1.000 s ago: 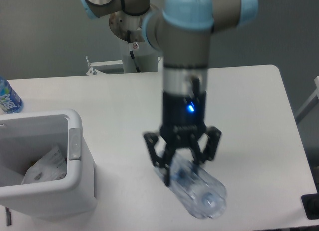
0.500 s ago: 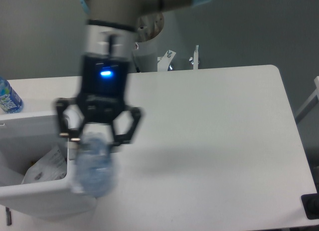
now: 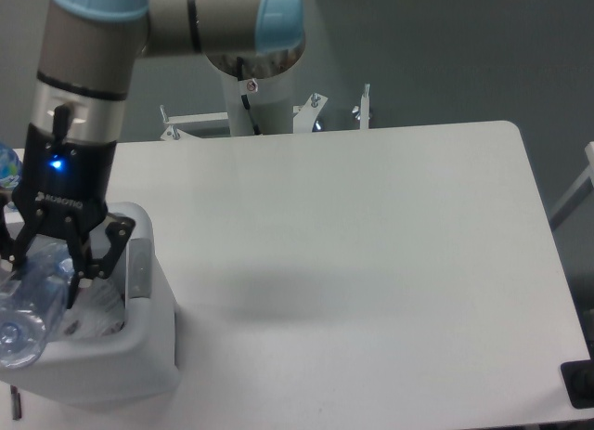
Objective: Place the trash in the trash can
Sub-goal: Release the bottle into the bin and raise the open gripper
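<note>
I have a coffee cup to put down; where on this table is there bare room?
The white table is bare from the trash can rightward to its far edge, and back to the robot's base. The left is crowded: the gripper holds the crushed bottle over the can, with a blue-labelled bottle behind.

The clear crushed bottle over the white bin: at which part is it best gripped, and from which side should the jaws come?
Probably across its upper body, from above, as the gripper does now, jaws either side. The bottle hangs tilted over the bin, its lower end out past the near rim; its crushed, narrow sides seem to suit a two-finger pinch across the width.
</note>
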